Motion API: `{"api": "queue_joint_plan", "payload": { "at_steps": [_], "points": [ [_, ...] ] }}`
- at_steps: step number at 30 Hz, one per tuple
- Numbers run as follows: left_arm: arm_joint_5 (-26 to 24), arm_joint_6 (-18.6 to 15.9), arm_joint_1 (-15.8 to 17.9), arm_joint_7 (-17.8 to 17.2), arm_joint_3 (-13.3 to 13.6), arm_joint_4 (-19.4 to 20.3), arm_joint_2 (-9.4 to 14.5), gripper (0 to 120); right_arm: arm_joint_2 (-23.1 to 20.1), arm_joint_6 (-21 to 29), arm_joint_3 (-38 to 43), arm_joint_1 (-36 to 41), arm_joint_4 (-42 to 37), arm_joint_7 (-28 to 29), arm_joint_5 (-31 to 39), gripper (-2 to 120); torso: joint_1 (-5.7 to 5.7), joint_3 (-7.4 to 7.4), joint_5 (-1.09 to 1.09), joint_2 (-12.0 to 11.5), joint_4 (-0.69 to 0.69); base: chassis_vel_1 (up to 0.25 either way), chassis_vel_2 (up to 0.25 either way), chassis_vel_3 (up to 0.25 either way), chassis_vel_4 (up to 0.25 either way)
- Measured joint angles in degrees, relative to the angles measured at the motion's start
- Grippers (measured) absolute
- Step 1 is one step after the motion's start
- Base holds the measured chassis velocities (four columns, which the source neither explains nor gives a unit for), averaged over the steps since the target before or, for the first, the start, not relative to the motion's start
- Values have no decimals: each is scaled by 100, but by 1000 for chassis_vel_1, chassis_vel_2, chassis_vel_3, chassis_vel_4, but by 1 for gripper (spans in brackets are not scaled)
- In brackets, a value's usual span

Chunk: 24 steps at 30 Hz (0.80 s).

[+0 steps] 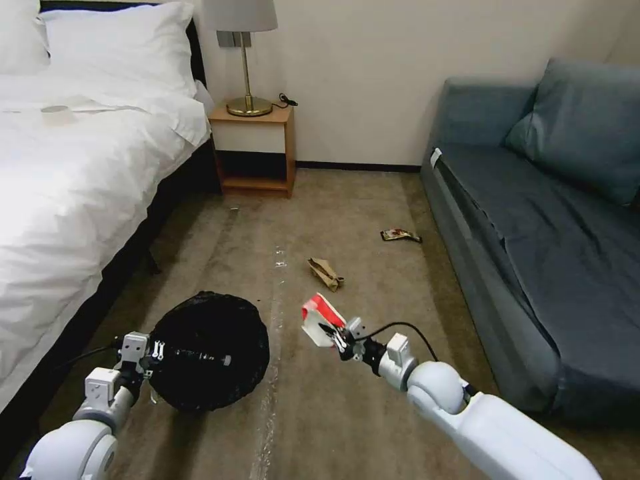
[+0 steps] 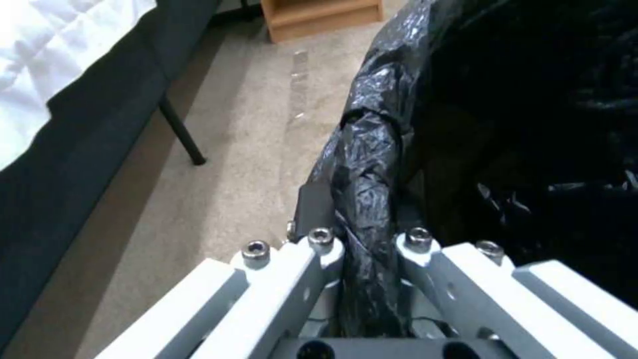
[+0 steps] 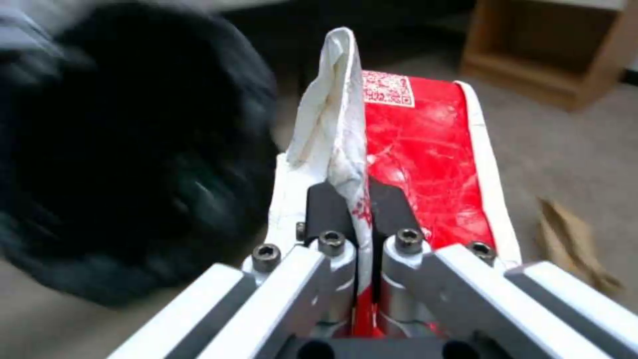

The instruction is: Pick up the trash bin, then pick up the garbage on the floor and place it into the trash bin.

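Left gripper (image 1: 155, 352): arm reaches forward low at the robot's left, jaws clamped on the bag-wrapped rim of the trash bin (image 1: 210, 350), mouth facing up toward the head camera.
Right gripper (image 1: 337, 338): arm stretched forward and inward, jaws pinched shut on the red-and-white packet (image 1: 320, 320), held upright above the carpet (image 1: 347, 220) just beside the bin's right edge.
Brown paper bag (image 1: 325, 273): on the carpet, beyond the packet.
Dark wrapper (image 1: 400, 235): on the carpet near the sofa (image 1: 533, 220).
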<state>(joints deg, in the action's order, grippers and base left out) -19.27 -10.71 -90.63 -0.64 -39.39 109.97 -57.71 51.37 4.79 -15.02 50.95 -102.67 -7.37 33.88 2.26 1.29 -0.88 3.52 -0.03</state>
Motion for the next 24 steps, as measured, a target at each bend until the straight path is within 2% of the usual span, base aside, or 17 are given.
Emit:
{"api": "queue_joint_plan", "payload": {
  "at_steps": [3,5,11,13,14,16,17,19,20,22,24],
  "points": [
    [-1,-14,37,-10,64,-3,-9,3,-74,120,-128,-130,-324,122,285,0,0,0,0,0,0,0,0,0,0],
    [1,-23,106,-25,167,-44,-39,3,-62,265,-462,-480,-662,328,881,0,0,0,0,0,0,0,0,0,0],
    [-4,-26,210,-33,264,-119,-56,3,229,291,-1024,-1071,-584,460,1258,0,0,0,-1,0,2,0,0,0,0],
    [-62,-26,323,-36,317,-204,-45,3,633,252,-1518,-1472,-274,509,1352,0,1,1,-2,0,0,0,0,0,0],
    [-62,-26,323,-36,317,-204,-45,3,633,252,-1518,-1472,-274,509,1352,0,1,1,-2,0,0,0,0,0,0],
    [-114,-26,380,-40,337,-252,-37,3,1064,190,-1793,-1634,61,506,1297,0,1,1,0,0,1,0,0,0,0],
    [-114,-26,380,-40,337,-252,-37,3,1064,190,-1793,-1634,61,506,1297,0,1,1,0,0,1,0,0,0,0],
    [-194,-30,412,-61,357,-271,-37,3,1743,106,-2140,-1733,454,538,1236,0,1,1,0,0,3,0,0,0,0],
    [-194,-30,412,-61,357,-271,-37,3,1743,106,-2140,-1733,454,538,1236,0,1,1,0,0,3,0,0,0,0],
    [-219,-30,436,-69,361,-282,-37,3,2092,48,-2357,-1786,726,597,1169,0,1,1,-1,0,3,0,0,0,0],
    [-231,-30,438,-77,352,-281,-37,3,2233,2,-2441,-1805,869,688,1063,0,1,0,-2,0,2,0,0,0,0]
  ]
}}
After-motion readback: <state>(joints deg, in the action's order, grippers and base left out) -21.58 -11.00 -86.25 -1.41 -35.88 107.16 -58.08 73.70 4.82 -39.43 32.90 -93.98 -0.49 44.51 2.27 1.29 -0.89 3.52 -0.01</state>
